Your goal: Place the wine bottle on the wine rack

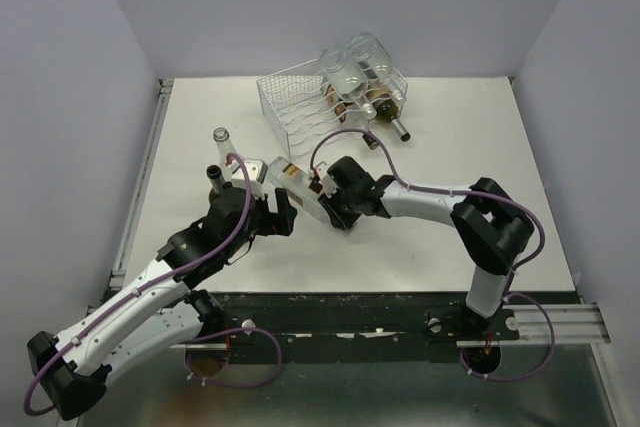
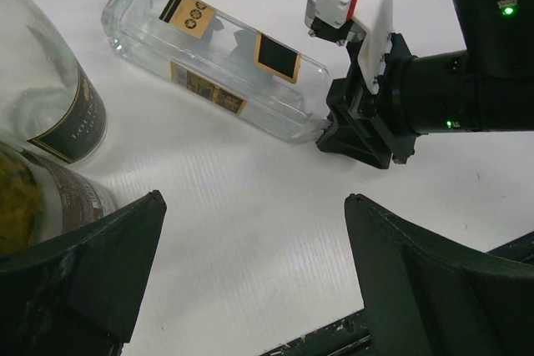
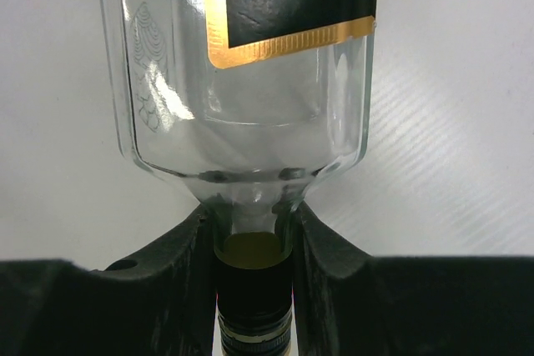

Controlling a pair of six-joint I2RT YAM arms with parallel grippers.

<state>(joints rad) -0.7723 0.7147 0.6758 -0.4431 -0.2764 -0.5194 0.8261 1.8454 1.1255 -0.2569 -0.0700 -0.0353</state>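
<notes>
Looks like the grasp step. The right gripper [image 3: 253, 231] has its jaws pinched in on the neck of the wine bottle [image 3: 250, 81], pads snug on the glass both sides. The bottle lies flat on the table [image 1: 450, 147], centre of the top view. The wine rack [image 1: 295, 112] sits upper middle, right beside the bottle's base. The left gripper [image 2: 254, 273] gapes wide, holding nothing. Next I'd guess lift, carry up-frame, and lay it in a free cradle.

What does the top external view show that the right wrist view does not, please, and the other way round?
Only the top external view shows the wine rack with bottles in it, and two upright bottles near the left arm. Only the right wrist view shows the right claw closed on the neck of the clear bottle, by its dark cap. Both show that bottle lying on the white table.
</notes>
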